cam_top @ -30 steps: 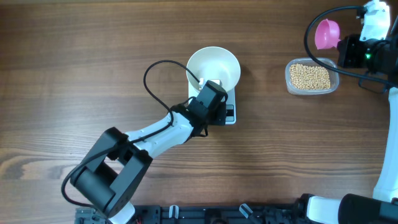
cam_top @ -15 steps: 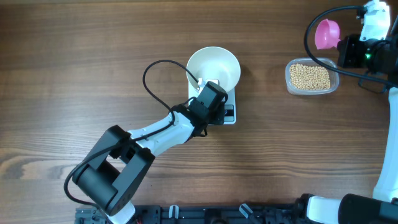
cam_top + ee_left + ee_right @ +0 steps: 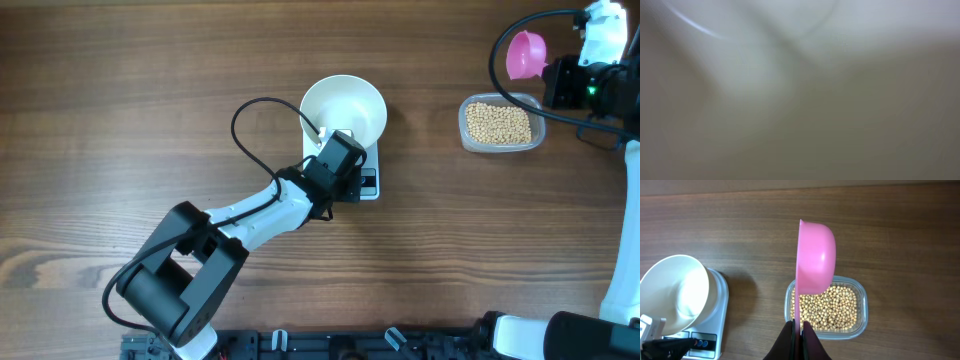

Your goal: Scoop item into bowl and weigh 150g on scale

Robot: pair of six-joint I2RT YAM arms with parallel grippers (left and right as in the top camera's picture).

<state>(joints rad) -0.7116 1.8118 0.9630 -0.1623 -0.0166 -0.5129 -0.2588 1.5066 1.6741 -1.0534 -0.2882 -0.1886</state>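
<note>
At the middle of the wooden table [image 3: 120, 90], the white bowl [image 3: 345, 100] sits on the scale [image 3: 372, 178], its inside showing plain white. Your left gripper [image 3: 332, 138] rests over the bowl's near rim and the scale's front edge. The wrist behind it covers most of the display, leaving only the front right corner of the scale and a bit of the button panel in sight. The left jaws are closed. You cannot tell from any view whether they pinch the bowl's rim, because the left wrist camera gives only a pale, unfocused blur. A black cable [image 3: 240, 115] loops out from that arm over the table just left of the bowl.

Toward the right edge of the table, well apart from the scale, stands the clear tub [image 3: 466, 140] with the beans [image 3: 498, 122] lying in a layer across its bottom. Your right gripper [image 3: 800, 328] is clamped on the handle of the pink scoop [image 3: 816, 255]. From overhead the scoop hangs near the far right corner, beyond the tub's far side. In the right wrist view it is turned edge-on, with its mouth to the left of the picture and its rounded back to the right. There it crosses in front of the tub's far rim and hides a strip of the beans. The right arm's dark cable [image 3: 500, 85] arcs above the table beside the tub.
</note>
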